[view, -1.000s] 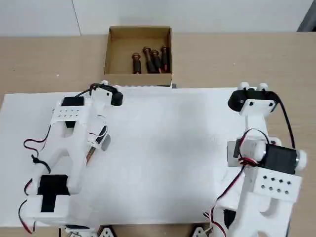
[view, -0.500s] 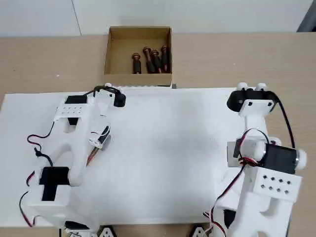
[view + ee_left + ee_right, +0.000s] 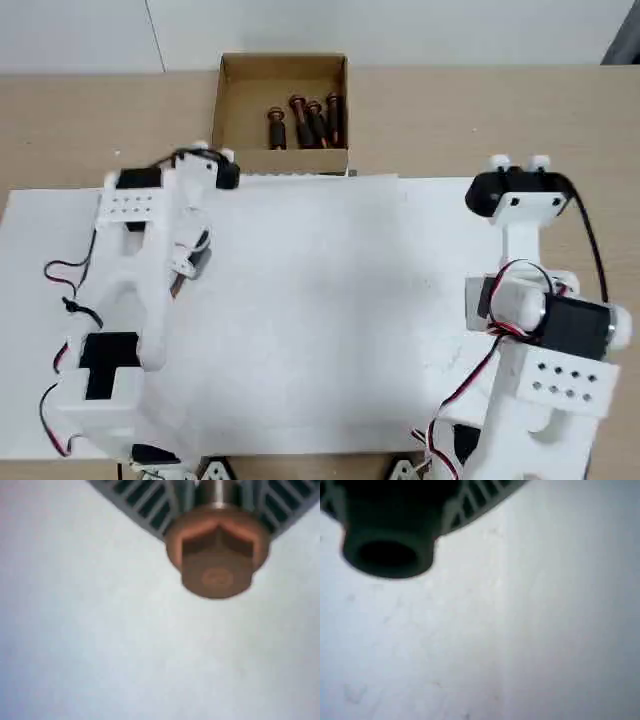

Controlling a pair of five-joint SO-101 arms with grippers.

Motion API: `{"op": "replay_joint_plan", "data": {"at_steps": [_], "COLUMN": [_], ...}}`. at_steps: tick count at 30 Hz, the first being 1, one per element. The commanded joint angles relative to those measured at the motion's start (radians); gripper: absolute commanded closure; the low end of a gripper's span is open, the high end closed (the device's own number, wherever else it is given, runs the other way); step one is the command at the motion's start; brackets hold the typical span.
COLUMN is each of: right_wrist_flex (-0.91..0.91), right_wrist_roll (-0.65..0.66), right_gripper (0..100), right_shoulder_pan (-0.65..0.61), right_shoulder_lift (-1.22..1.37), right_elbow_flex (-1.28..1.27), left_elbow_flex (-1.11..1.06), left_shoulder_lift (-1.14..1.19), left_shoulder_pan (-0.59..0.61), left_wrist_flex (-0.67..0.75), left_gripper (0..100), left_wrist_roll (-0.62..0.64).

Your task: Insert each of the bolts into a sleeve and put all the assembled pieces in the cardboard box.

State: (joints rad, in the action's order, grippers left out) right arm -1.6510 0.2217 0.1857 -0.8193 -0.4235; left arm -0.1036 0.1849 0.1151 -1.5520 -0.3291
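Note:
A copper-coloured bolt (image 3: 217,555) is held head outward in my left gripper (image 3: 188,266), which is shut on it above the white sheet's left side. In the high view a sliver of the bolt (image 3: 176,288) shows beneath that arm. My right gripper (image 3: 480,300) sits over the sheet's right side, shut on a black sleeve (image 3: 387,550) whose open end faces out. The cardboard box (image 3: 232,110) stands on the wooden table beyond the sheet. Several assembled pieces (image 3: 305,120) lie inside it. The two grippers are far apart.
A white sheet (image 3: 320,300) covers the table between the arms. Red and black wires (image 3: 62,290) trail beside the left arm. A black cable (image 3: 588,240) runs along the right arm.
The left arm has drawn back toward the left and far side with the bolt. The right arm has shifted slightly to the right.

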Motion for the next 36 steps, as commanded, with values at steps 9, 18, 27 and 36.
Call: {"op": "replay_joint_plan", "data": {"at_steps": [9,18,27,36], "right_wrist_flex": [-0.070,-0.058,0.168,0.444], "right_wrist_roll": [0.011,0.003,-0.115,-0.166], "right_gripper": [99.5,99.5,99.5,99.5], "right_shoulder_pan": [0.002,0.004,0.002,-0.191], "right_shoulder_lift": [-0.137,-0.424,-0.730,-0.938], "right_elbow_flex": [0.123,0.081,-0.259,-0.566], "left_elbow_flex": [0.334,0.315,-0.025,-0.549], "left_shoulder_lift": [-0.150,-0.575,-0.939,-1.324], "left_shoulder_pan": [-0.044,-0.236,-0.299,-0.299], "left_wrist_flex": [-0.201,-0.193,0.046,0.430], "left_gripper": [100,100,100,100], "left_wrist_roll": [0.089,0.018,0.242,0.443]}}
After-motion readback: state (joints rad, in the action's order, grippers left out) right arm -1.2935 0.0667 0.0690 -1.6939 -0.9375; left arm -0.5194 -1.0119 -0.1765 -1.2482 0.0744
